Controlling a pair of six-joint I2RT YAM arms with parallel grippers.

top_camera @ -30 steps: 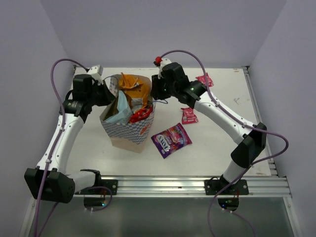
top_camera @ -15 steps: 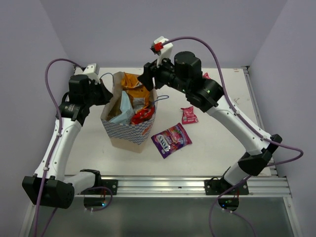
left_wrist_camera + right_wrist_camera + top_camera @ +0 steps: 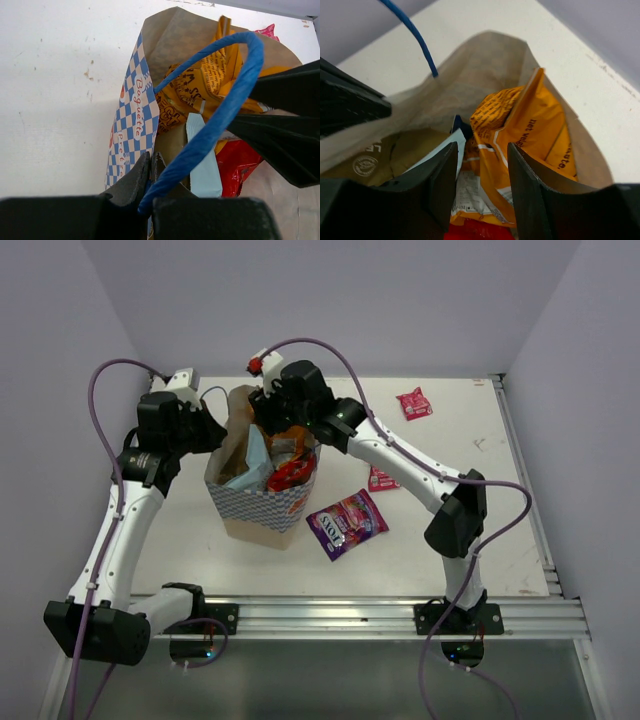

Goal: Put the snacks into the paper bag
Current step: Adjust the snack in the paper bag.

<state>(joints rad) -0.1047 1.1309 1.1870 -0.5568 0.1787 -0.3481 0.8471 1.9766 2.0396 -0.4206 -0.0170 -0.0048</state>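
Snacks fill the checkered paper bag (image 3: 262, 502); left gripper (image 3: 150, 172) pinches its left rim, right gripper (image 3: 481, 187) hangs spread over the orange chip bag (image 3: 530, 132)

The checkered paper bag (image 3: 262, 502) is stood upright, filled with an orange chip bag (image 3: 530, 135), a light-blue bag (image 3: 202, 167) and a red bag (image 3: 290, 473). A purple pack (image 3: 346, 523) and two pink packets (image 3: 414, 403) are left on the table.

You're seeing white arm links with black joints on both arms; purple cables loop along them; the right gripper (image 3: 480, 195) shows matte black fingers (image 3: 440, 185); a red tag behind them.
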